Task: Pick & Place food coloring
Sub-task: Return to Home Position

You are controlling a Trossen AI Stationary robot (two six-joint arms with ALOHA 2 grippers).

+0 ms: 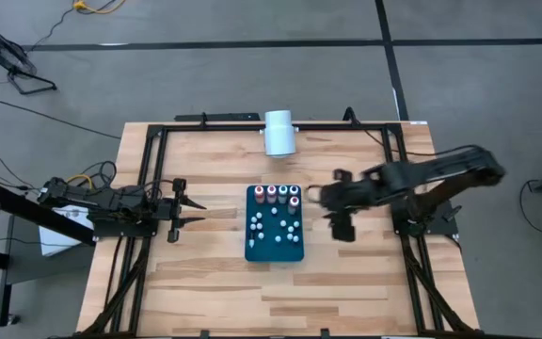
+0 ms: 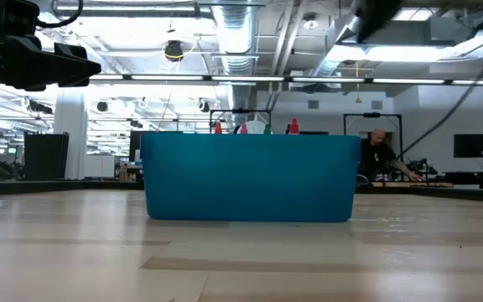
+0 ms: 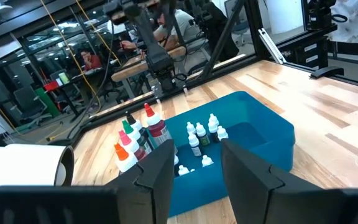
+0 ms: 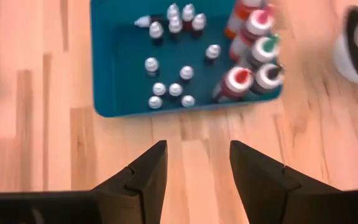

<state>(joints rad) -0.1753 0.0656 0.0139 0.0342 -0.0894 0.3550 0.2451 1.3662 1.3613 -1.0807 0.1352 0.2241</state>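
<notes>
Teal bin [image 1: 276, 252] at the tabletop's middle holds the food coloring [image 1: 283, 196], taller bottles along its far edge. The right arm [image 1: 393, 177] hovers just right of it, jaws part open, empty; the left jaws, also part open, wait well left. Homing should lift rightward, clear of the caps.

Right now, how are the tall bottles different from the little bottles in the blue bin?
The tall bottles stand in a row at the end of the blue bin nearest the white cylinder; the little bottles are scattered over the rest. The tall bottles show red and green tops; the little bottles' caps are all white. Both kinds sit inside the bin.
</notes>
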